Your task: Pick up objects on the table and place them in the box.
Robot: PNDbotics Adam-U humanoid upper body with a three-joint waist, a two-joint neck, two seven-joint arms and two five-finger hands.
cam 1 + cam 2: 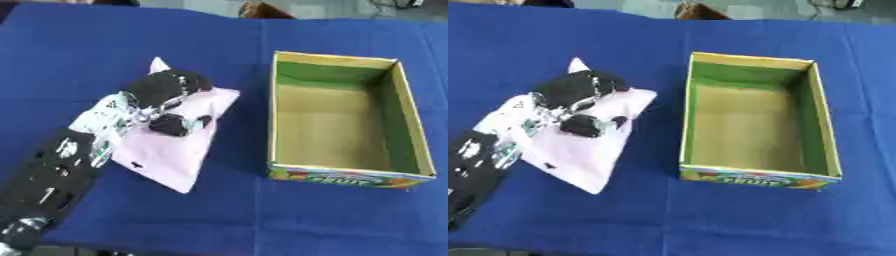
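The robot's left hand (166, 90) lay on top of a pale pink bag (175, 150) on the counter (105, 45), which had a blue cloth over it. The hand's fingers and thumb were spread open over the top part of the bag, and they were not pinching it. The bag lay flat under the hand and stuck out below it, toward the robot, with one small corner poking up just past the fingers. The right hand could not be seen at all. The box (284, 107) sat to the right of the hand, close by but not touching the bag. It was open at the top and looked empty inside, with green walls and a bright picture on the front. The bag looked soft, thin and light, like a little pillow or a packet. It would likely bend and droop when lifted. It might also slip, since it looked smooth. A good place to hold it seemed to be near the middle, so both ends would hang evenly and go into the box without catching on the rim.
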